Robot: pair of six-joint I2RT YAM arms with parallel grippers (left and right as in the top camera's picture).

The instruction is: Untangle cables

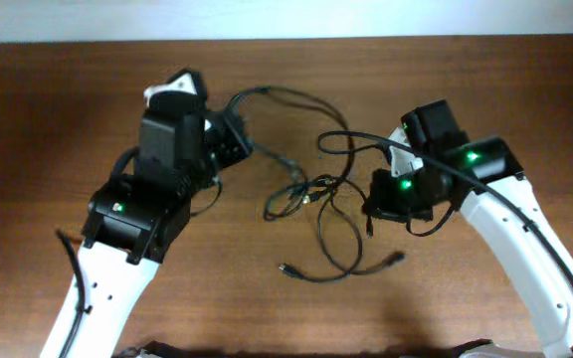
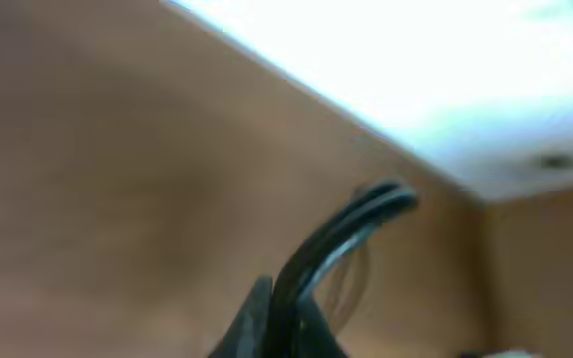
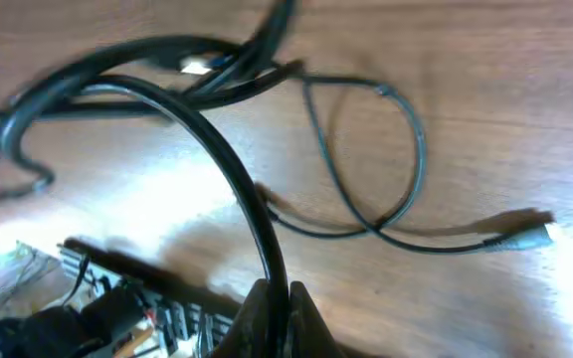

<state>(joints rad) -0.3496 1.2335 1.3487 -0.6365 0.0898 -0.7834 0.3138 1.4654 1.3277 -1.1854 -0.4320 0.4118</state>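
Brown wood-grain table (image 1: 48, 119), with a white strip (image 1: 286, 18) along the frame's top. At centre the cables (image 1: 318, 194) lie tangled; left gripper (image 2: 279, 333) and right gripper (image 3: 275, 323) each clench a strand.

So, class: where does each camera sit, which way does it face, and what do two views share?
Overhead: above the table, facing straight down; left arm, right arm and the cables show.
Left wrist: on the left arm, facing across the table toward a bright white area; left gripper pinches cables.
Right wrist: faces down at the table; right gripper pinches cables.
Shared: overhead and right wrist both show cables on the table.
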